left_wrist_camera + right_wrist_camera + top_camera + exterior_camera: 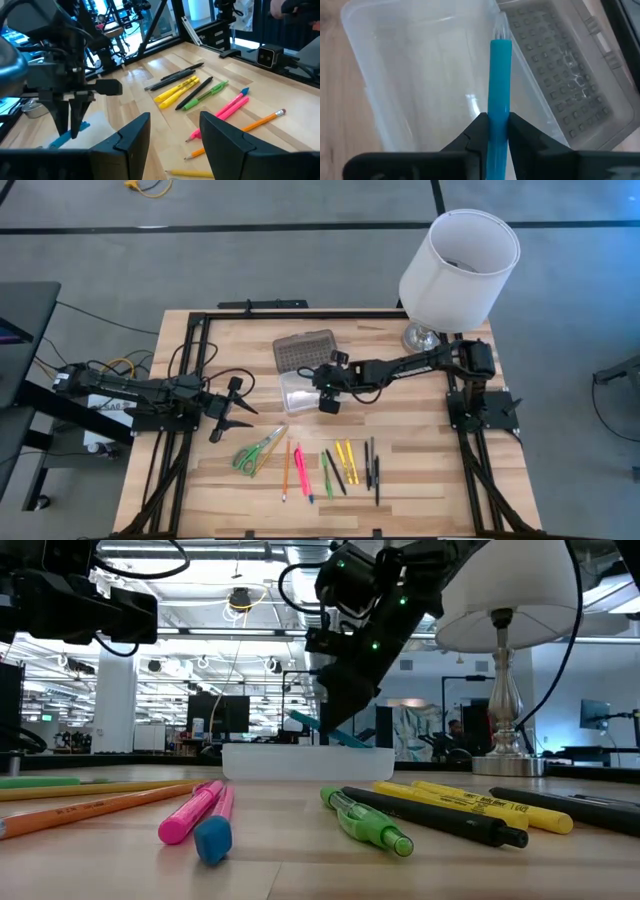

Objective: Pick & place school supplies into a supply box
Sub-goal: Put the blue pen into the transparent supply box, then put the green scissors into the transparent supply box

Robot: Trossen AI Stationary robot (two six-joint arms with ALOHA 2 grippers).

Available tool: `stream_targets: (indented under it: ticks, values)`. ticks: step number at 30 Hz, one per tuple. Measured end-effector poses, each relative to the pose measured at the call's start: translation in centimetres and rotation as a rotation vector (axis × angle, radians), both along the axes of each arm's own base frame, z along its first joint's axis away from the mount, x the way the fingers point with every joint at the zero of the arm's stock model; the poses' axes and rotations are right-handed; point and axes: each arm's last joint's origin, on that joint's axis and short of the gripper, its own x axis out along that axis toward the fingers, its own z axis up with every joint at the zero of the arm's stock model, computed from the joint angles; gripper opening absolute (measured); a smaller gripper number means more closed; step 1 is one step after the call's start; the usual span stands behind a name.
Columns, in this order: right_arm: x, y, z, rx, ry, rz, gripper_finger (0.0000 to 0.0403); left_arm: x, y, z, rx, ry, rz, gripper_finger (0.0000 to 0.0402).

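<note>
The supply box [298, 392] is a clear plastic case on the table's middle, its grey ribbed lid [305, 350] hinged open toward the far edge. My right gripper [326, 398] hovers over the box, shut on a blue pen [500, 85]. My left gripper [228, 416] waits open at the left, touching nothing. Near the front edge, flat on the wood, lie green-handled scissors [258, 452], an orange pencil [286, 470], a pink pen [300, 470], a green pen [327, 475], yellow pens [348, 461] and black pens [373, 468]. My right gripper pinches the blue pen's barrel [499, 117] between its two fingers, coming from above and pointing down into the box. The pen is lifted clear of the table and tilted [335, 732], one end down at the level of the box's rim [300, 748].
A white lamp [455, 260] stands at the table's far right corner, beside the right arm's base. A black frame rail [300, 315] runs around the tabletop. Bare wood lies between the box and the row of pens.
</note>
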Motion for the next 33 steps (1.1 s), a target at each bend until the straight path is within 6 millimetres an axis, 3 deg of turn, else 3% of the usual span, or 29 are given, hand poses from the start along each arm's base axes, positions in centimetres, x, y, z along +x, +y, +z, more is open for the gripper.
stream_targets:
  ticks: [6, 16, 21, 26, 33]
  values:
    - [0.2, -0.1, 0.6, -0.005, -0.047, 0.001, 0.0076, 0.0, 0.0, 0.0, -0.011, 0.003, 0.002, 0.0167]
    - [0.1, 0.3, 1.0, -0.043, -0.052, -0.015, 0.0162, 0.0, 0.1, 0.0, -0.071, 0.020, 0.057, 0.0167]
    - [-0.6, 3.2, 3.3, -0.184, -0.098, -0.038, 0.0175, 0.1, 0.6, -0.1, -0.227, 0.059, 0.241, 0.0167]
    - [-1.7, 7.2, 5.7, -0.307, -0.145, 0.014, 0.0167, 0.4, 0.2, -1.1, -0.354, 0.184, 0.256, 0.0167]
    - [-4.3, 11.2, 8.1, -0.353, -0.132, 0.157, 0.0146, 1.0, -1.2, -2.3, -0.358, 0.281, 0.274, 0.0167]
